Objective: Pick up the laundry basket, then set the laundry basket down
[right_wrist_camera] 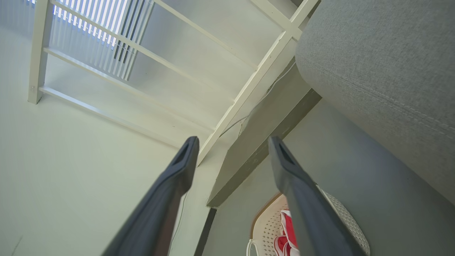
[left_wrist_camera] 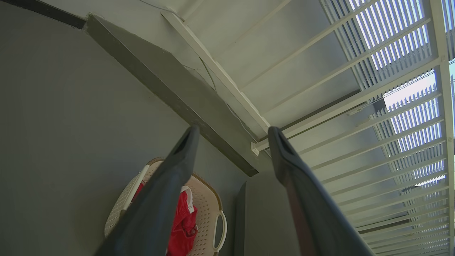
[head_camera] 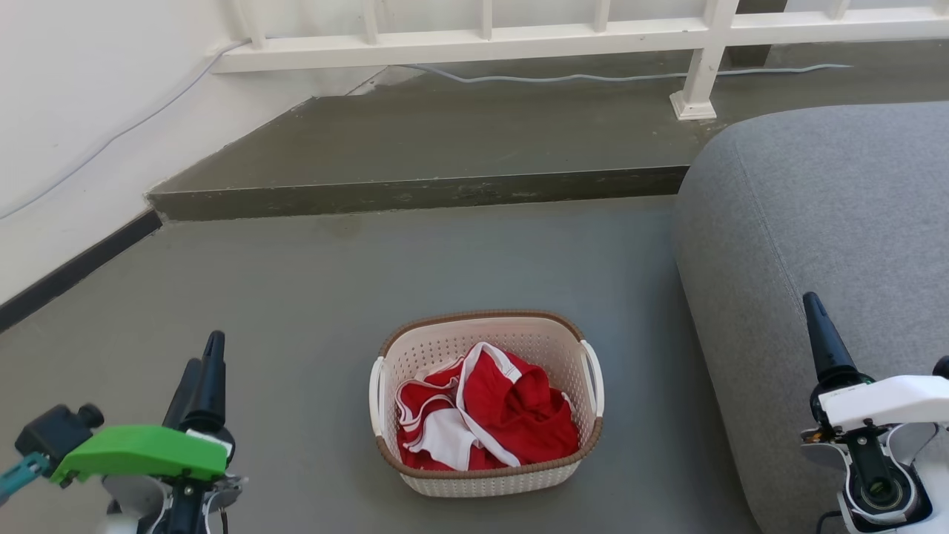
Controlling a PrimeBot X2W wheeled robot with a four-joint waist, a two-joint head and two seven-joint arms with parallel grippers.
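The laundry basket (head_camera: 480,316), cream perforated plastic with a brown rim and white side handles, stands on the grey floor in the lower middle of the head view. Crumpled red-and-white clothes (head_camera: 511,411) lie inside it. My left gripper (head_camera: 205,356) hovers at the lower left, well left of the basket, fingers pointing up the view. My right gripper (head_camera: 877,332) is at the lower right, over the sofa's edge. In the left wrist view the left gripper (left_wrist_camera: 234,132) is open and empty, with the basket (left_wrist_camera: 208,204) below it. The right gripper (right_wrist_camera: 233,142) is likewise open and empty, the basket (right_wrist_camera: 265,227) low in its view.
A grey sofa (head_camera: 823,222) bulges in from the right, close to the basket's right side. Behind the basket a dark raised step (head_camera: 415,194) crosses the floor. A white railing (head_camera: 697,70) and a loose cable (head_camera: 593,76) sit on it. A white wall (head_camera: 67,111) runs along the left.
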